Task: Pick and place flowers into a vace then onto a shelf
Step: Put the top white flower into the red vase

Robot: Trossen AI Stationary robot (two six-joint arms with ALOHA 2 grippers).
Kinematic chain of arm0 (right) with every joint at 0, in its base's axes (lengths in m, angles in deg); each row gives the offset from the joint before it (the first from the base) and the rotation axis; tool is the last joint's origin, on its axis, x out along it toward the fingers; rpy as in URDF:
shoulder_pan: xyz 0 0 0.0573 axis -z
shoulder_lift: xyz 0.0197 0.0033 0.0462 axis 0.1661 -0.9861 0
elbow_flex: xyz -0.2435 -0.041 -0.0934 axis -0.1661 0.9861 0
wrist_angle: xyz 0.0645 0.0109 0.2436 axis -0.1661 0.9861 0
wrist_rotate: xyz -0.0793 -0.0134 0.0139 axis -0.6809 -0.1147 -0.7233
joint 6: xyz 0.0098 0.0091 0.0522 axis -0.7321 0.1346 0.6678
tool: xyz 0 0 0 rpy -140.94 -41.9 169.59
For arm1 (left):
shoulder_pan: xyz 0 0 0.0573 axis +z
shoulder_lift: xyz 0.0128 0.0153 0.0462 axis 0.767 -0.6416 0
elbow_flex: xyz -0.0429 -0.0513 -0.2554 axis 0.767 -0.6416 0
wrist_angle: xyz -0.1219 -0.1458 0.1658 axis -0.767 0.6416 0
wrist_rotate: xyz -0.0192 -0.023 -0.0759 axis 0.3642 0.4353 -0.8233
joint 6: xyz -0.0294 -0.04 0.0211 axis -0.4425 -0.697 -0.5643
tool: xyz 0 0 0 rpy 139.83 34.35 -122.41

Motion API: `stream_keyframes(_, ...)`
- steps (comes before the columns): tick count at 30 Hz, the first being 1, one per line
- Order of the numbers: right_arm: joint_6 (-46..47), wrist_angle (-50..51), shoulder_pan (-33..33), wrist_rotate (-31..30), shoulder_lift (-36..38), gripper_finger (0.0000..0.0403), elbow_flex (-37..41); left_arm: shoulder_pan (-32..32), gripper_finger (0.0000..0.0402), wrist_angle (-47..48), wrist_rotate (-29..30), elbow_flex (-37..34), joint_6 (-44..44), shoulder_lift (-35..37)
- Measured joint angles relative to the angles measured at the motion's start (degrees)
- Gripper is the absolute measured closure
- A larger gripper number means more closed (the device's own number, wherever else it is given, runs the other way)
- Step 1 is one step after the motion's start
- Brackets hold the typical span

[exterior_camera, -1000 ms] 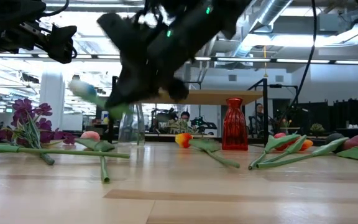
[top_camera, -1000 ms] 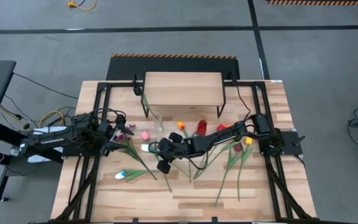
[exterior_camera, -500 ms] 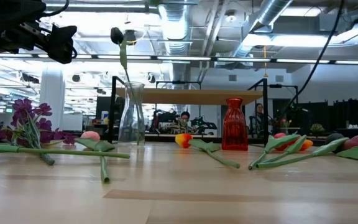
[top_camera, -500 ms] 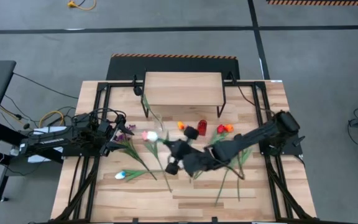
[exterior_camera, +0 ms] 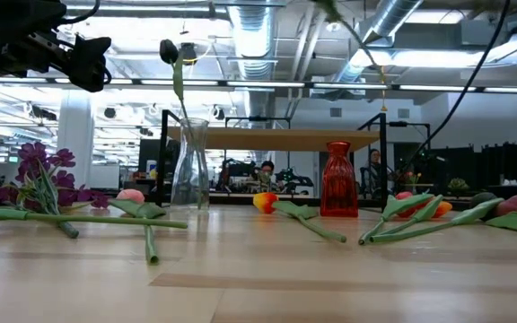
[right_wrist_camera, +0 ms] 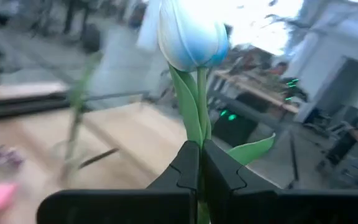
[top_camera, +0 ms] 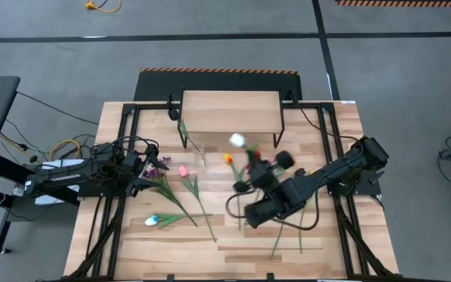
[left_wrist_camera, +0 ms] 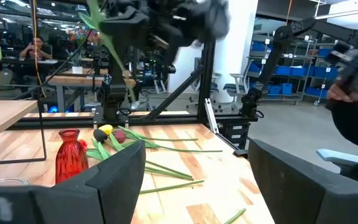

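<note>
You have a butcher-block table [top_camera: 171,251] standing on a grey floor, and behind it an open workshop with overhead ducts, desks and blue bins. The small wooden shelf [top_camera: 230,111] sits at the table's 12 o'clock edge. Just in front of it stand a clear glass vase [exterior_camera: 190,167] with one dark-headed flower [exterior_camera: 169,52] in it, and a red vase [exterior_camera: 337,179] to the right of that. Loose flowers lie across the table: a purple sprig [exterior_camera: 37,176] and a pink tulip [top_camera: 183,171] toward 9 o'clock, a pale blue-white one [top_camera: 153,221] toward 7 o'clock, red and orange ones [exterior_camera: 417,205] toward 3 o'clock.

Your right gripper [right_wrist_camera: 201,167] is raised above the table's middle, fingers pinched tight on the green stem of a white tulip [right_wrist_camera: 192,34], whose head stands just in front of the shelf in the overhead view. Your left gripper [left_wrist_camera: 196,163] waits near 9 o'clock, fingers spread wide and holding nothing.
</note>
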Motion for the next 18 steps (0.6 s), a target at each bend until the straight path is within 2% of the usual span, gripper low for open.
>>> stream_keyframes(3, 26.15, 22.35, -1.64, -2.78, -0.05, 0.0402, 0.04, -0.01, 0.0126, 0.0, 0.0, 0.0, 0.0, 0.01)
stream_keyframes(4, 32.73, 26.9, -2.11, -2.79, -0.01, 0.0402, 0.12, -0.02, 0.0126, -0.02, -0.02, 0.0, 0.0, -0.01)
stream_keyframes(5, 35.56, 26.48, -2.39, -2.84, 0.11, 0.0402, 0.64, 0.0, 0.0126, -0.02, 0.0, 0.0, 0.0, -0.02)
stream_keyframes(9, 35.24, 24.94, -2.43, -3.25, 3.52, 0.0402, 4.92, -0.01, 0.0126, -0.11, 0.83, 0.0, 0.0, 0.01)
stream_keyframes(18, 47.64, 24.23, -2.39, -3.32, 12.35, 0.0403, 21.27, -0.01, 0.0126, -0.28, 1.88, -0.02, 0.08, -0.02)
